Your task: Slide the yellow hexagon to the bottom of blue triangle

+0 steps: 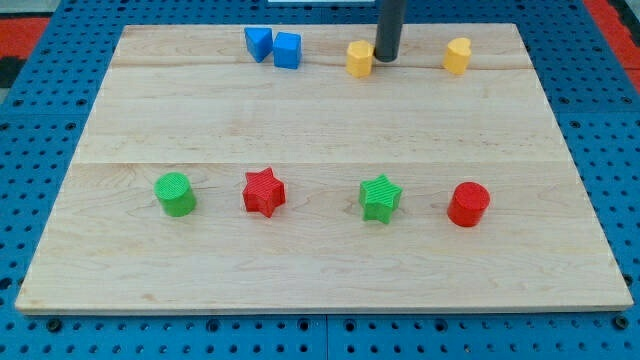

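The dark straight rod (388, 28) is cut off by the view's top edge, so its upper part and the arm carrying it go unseen. My tip (387, 60) stands just right of the small yellow hexagon block (360, 58); whether the two touch cannot be told. The two blue plastic blocks (273, 46) near the view's top are a triangle and a cube. The blue perforated base (30, 330) under the pale wooden surface (320, 120) runs off every edge.

Wooden board (320, 130) bearing eight coloured blocks (379, 197)
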